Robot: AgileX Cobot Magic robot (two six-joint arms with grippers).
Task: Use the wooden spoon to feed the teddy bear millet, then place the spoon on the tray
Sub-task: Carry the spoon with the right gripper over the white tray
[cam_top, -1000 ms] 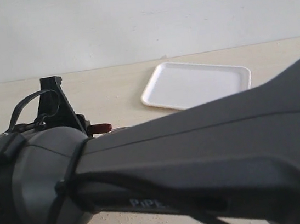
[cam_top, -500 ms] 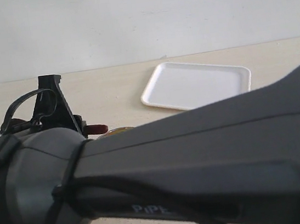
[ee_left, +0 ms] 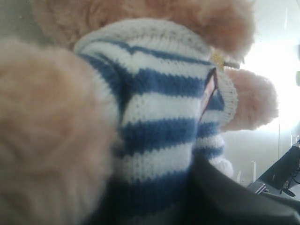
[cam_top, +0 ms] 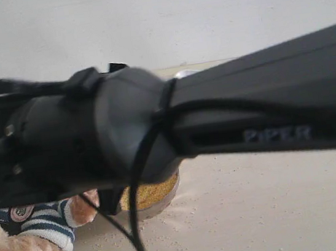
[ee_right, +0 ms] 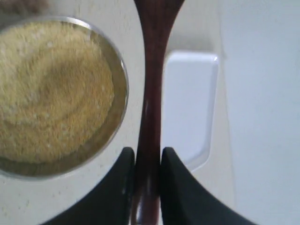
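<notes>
Nearest the right wrist camera, the right gripper [ee_right: 147, 153] is clamped on the slim handle of the small dark reddish-brown wooden spoon [ee_right: 152, 93], one black finger on each side. The spoon runs straight out from the jaws. Its round bowl is cut off at the picture's edge, so whether it carries grain cannot be told.

Just beside the handle stands the round shiny steel bowl [ee_right: 123, 93], heaped with fine yellow millet [ee_right: 51, 89]. The spoon passes alongside its rim, not inside it. Farther off, past the handle, lies the flat white rectangular tray [ee_right: 187, 108]. The spoon is not on it.

In the exterior view the black right arm [cam_top: 249, 127] hides most of the scene. Below it the fluffy tan-pink teddy bear in a navy-and-white striped shirt [cam_top: 23, 250] sits close by the bowl, with loose grains [cam_top: 168, 224] on the pale table [cam_top: 278, 210].

The left wrist camera is pressed up to the bear's shirt. A dark shape there may be the left gripper [ee_left: 220, 197], but I cannot tell whether it is holding the bear.

The feeding step looks to be in hand. The next move probably calls for bringing the spoon's bowl level to the bear's face without spilling.
</notes>
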